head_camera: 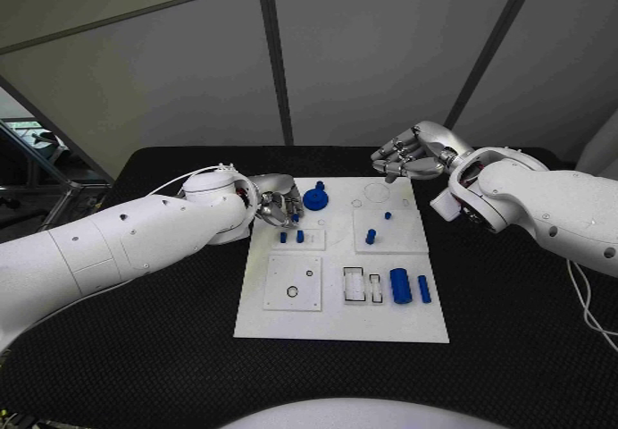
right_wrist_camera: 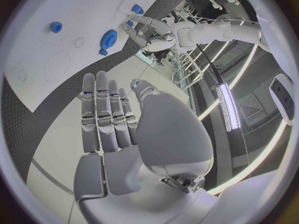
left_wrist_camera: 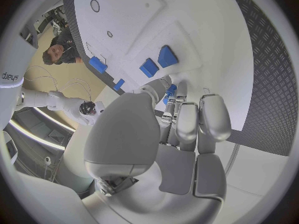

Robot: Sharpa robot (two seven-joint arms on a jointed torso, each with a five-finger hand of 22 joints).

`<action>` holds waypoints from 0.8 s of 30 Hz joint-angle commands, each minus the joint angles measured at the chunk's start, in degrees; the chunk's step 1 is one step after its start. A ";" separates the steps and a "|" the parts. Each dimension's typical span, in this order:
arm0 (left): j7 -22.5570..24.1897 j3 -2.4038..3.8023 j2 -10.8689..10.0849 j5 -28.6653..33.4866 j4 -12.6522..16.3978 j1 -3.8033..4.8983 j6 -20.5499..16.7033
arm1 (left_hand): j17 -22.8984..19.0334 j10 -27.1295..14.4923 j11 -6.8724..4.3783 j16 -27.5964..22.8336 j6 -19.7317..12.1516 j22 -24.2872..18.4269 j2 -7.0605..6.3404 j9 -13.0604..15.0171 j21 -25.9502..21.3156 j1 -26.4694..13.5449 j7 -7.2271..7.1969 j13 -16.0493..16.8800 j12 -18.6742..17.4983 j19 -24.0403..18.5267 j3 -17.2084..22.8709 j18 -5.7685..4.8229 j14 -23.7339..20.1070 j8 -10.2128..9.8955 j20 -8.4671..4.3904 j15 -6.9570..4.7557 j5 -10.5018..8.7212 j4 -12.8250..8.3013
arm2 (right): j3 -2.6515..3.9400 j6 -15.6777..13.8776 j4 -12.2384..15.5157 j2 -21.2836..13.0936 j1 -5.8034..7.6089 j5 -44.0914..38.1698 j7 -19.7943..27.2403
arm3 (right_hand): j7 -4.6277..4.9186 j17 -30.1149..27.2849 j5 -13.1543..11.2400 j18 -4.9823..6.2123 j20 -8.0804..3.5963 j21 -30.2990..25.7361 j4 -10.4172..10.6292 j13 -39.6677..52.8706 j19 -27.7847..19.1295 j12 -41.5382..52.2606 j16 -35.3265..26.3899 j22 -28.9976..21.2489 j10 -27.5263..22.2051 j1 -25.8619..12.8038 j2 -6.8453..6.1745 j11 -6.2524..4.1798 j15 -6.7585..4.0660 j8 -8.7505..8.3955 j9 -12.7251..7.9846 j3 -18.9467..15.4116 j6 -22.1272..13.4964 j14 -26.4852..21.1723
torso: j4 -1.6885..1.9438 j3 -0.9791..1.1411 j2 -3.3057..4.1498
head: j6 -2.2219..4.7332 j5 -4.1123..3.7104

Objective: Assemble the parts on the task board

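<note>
White task board [head_camera: 341, 326] lay flat mid-table on the black table [head_camera: 154, 357], long side running away from me.

Nearest row on the board: one square raised plate [head_camera: 292, 282] with two round holes, one larger than the other; two narrow rectangular slots [head_camera: 362, 286]; two blue cylinders lying side by side, a thick one [head_camera: 401, 286] and a thinner one [head_camera: 424, 288] just to its right.

Middle row: two short blue pegs [head_camera: 292, 237] standing upright close together on a small raised oblong plate, just beside my left hand; one blue peg [head_camera: 371, 236] upright on a second raised plate, with one smaller blue stub [head_camera: 388, 215] beyond it.

Far row: one large blue gear with a small one next to it, near the far left corner; one faint circular outline [head_camera: 376, 191] beside it.

My left hand [head_camera: 276, 207] hovered over the board's left edge, fingers curled in, thumb and a finger at a small blue piece [left_wrist_camera: 171, 90], as the wrist view showed.

My right hand [head_camera: 410, 156] hovered over the board's far right corner, holding nothing, fingers straight and close together in the wrist view.
</note>
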 commanded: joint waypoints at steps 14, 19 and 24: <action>-0.78 0.02 -1.25 0.26 -0.50 -0.16 -0.95 | -0.07 -1.26 0.24 0.20 -2.09 0.08 -0.04 -0.65 -0.39 0.04 -0.24 -0.04 -0.77 -0.07 -1.04 -6.61 -0.12 -1.49 0.43 0.27 0.08 -0.14 | 0.03 0.39 -0.03 -0.04 0.09 -0.06 0.49 | -0.05 -0.07 0.35 0.61 0.13 -0.27 -0.07 -0.09 0.40 -0.03 -0.24 -0.08 -0.34 -0.07 0.40 -0.06 -0.16 0.13 0.05 0.33 -0.33 0.36 | -0.03 -0.03 0.03 | 0.37 0.22; -0.39 0.11 -1.65 0.26 -0.50 -0.17 -1.97 | -0.05 -1.31 0.24 0.24 -2.06 0.17 0.08 -0.66 -0.27 0.17 -0.18 -0.05 -0.79 -0.01 -1.01 -6.64 -0.10 -1.49 0.44 0.27 0.11 -0.18 | 0.03 0.40 -0.08 -0.04 0.09 -0.06 0.51 | -0.05 -0.07 0.35 0.61 0.13 -0.27 -0.07 -0.09 0.40 -0.03 -0.24 -0.08 -0.34 -0.07 0.40 -0.06 -0.16 0.13 0.05 0.33 -0.33 0.36 | 0.00 0.00 0.01 | 0.34 0.21; 1.28 0.48 -2.52 0.81 -0.27 -0.17 -4.83 | 0.12 0.27 0.00 0.52 0.10 0.16 1.07 -0.39 -0.42 0.91 0.44 0.39 0.15 -0.01 -0.52 -6.59 0.03 -0.43 0.36 0.10 0.14 -0.36 | 0.03 0.47 -0.22 -0.07 0.09 -0.23 0.29 | -0.03 -0.08 0.35 0.60 0.13 -0.30 -0.07 -0.12 0.40 -0.04 -0.26 -0.09 -0.37 -0.10 0.37 -0.05 -0.15 0.12 0.05 0.37 -0.35 0.33 | 0.02 -0.02 0.03 | 0.29 0.13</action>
